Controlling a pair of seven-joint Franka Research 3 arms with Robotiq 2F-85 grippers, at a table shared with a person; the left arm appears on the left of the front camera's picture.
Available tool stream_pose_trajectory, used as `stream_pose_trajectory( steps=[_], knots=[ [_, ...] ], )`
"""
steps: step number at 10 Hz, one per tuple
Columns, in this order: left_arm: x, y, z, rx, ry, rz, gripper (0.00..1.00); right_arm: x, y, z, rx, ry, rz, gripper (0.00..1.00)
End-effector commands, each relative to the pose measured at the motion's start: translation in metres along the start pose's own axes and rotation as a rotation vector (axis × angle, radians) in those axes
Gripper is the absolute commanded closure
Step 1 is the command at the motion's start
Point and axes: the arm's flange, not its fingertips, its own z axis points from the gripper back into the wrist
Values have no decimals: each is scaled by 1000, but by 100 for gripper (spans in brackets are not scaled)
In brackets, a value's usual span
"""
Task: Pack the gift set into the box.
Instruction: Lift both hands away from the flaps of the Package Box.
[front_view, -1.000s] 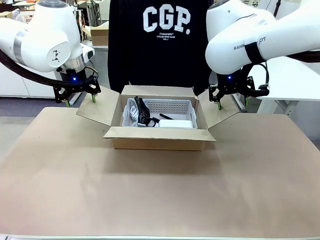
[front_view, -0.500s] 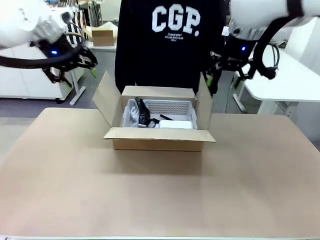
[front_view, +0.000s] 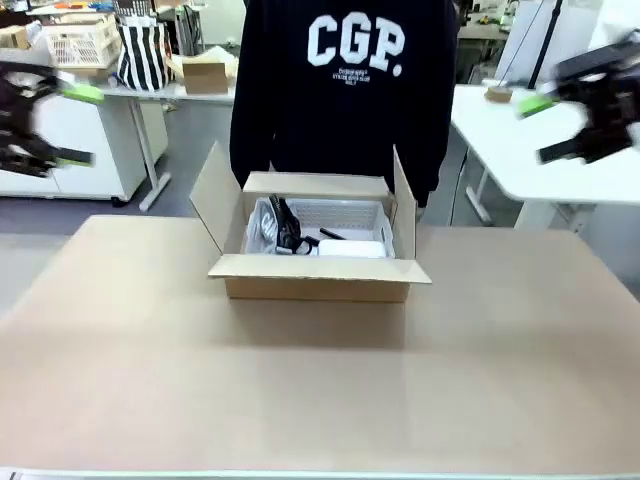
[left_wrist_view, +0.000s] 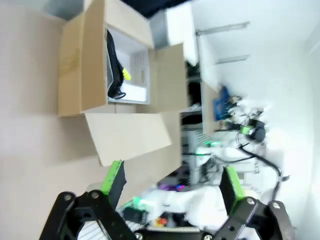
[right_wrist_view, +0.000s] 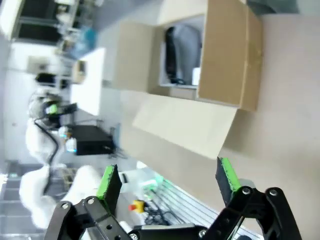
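Gift set (front_view: 320, 230) sits inside the box (front_view: 318, 275), white tray against the far wall, black items at its left end, flat white piece toward the near wall. The box stands mid-table, directly in front of the person (front_view: 345, 80). Its two side flaps stand nearly upright, near flap folded outward, far flap low behind.

My left gripper (front_view: 55, 125) is well off to the left of the box, fingers spread, holding nothing. My right gripper (front_view: 565, 120) is well off to the right of the box, also spread and empty. Both blurred in the front view.

Judgement: contents are in; closing the flaps remains. To do it well, I should push each side flap inward from its outer face near the top edge, both sides evenly, so the box does not slide.
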Motion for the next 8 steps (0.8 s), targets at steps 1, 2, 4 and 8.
stream_pose_trajectory(
  steps=[1, 2, 4, 8],
  knots=[
    [9, 48, 39, -38, -47, 133, 0, -44, -43, 42, 138, -137, -15, 0],
    [21, 73, 51, -1, -48, 215, 0, -61, -62, 55, 187, -239, -50, 0],
    [2, 22, 30, -37, -36, 69, 0, -43, -45, 51, 137, -154, -45, 0],
    [2, 22, 30, -37, -36, 69, 0, -43, -45, 51, 137, -154, -45, 0]
  ],
)
